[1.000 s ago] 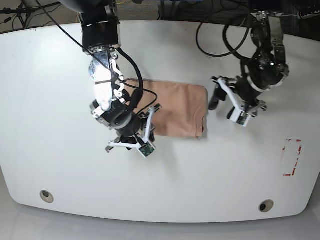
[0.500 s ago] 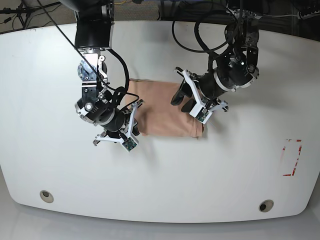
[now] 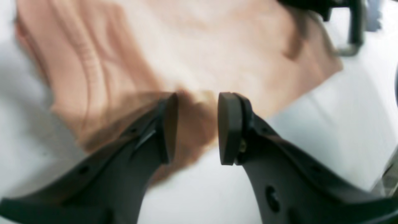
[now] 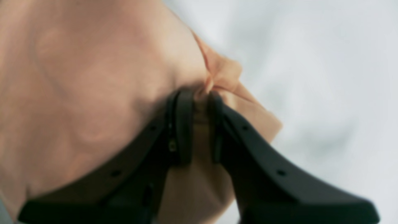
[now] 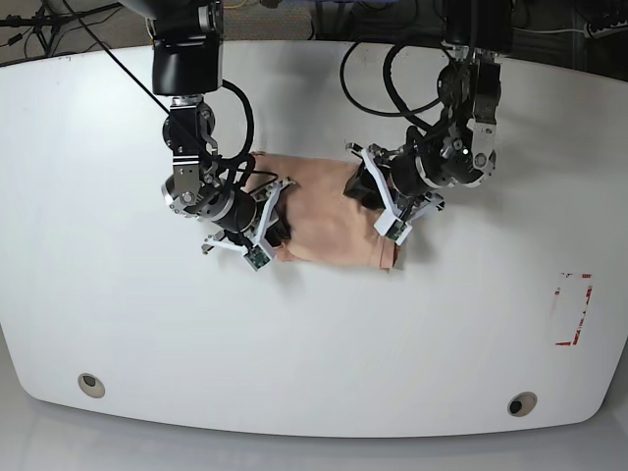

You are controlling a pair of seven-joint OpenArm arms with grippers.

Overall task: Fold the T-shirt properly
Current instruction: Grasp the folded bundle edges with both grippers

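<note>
t-shirt: your peach t-shirt (image 5: 329, 211) lies as a folded, wrinkled rectangle near the middle of the white table (image 5: 118, 324), the only cloth in view.
right claw: your right gripper (image 4: 199, 96) has its jaws drawn narrow on a bunched corner of the fabric; the cloth puckers up between the pads, so you do have hold of it. in the base view this arm sits at the shirt's left end.
left claw: your left gripper (image 3: 197, 124) stands at the shirt's other end with a moderate gap between the pads. cloth shows in that gap, but the blur hides whether the pads press it, so i cannot tell if you are gripping here.
why this way: judging by the two arms at opposite short ends, you are set up to lift or draw one end over the other for the next fold; pinching a corner keeps the layers together.
surface: smooth, glossy white top, two round holes near the front edge, a red marking (image 5: 572, 309) far off to one side.
room: dark cables and clutter behind the back edge; little else shows.
</note>
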